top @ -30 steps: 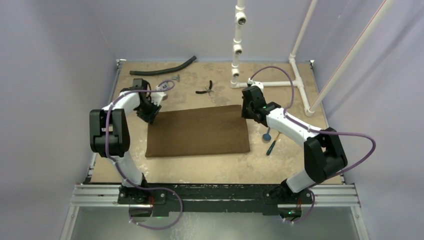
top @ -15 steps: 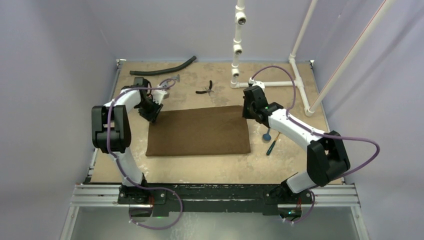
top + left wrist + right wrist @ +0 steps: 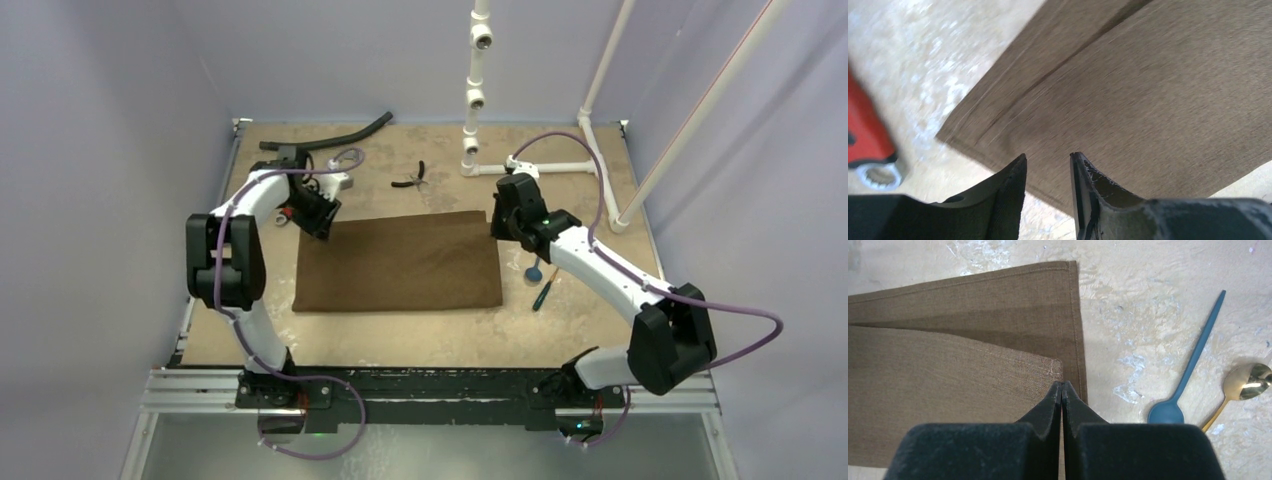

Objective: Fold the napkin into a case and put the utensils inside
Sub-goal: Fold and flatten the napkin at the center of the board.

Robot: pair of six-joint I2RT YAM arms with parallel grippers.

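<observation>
Napkin [image 3: 400,262] is lying long-axis left-right. Left end effector [image 3: 1047,159], released, is hovering over its far-left corner; right end effector [image 3: 1062,385], clenched, is raised over its far-right corner.

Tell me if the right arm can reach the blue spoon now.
Probably yes: the blue spoon lies uncovered on the table just beside the right gripper, clear of the napkin; the shut jaws must open first.

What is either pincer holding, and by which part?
Left pincer open, holding nothing. Right pincer shut at the napkin corner; whether it grips cannot be told.
</observation>
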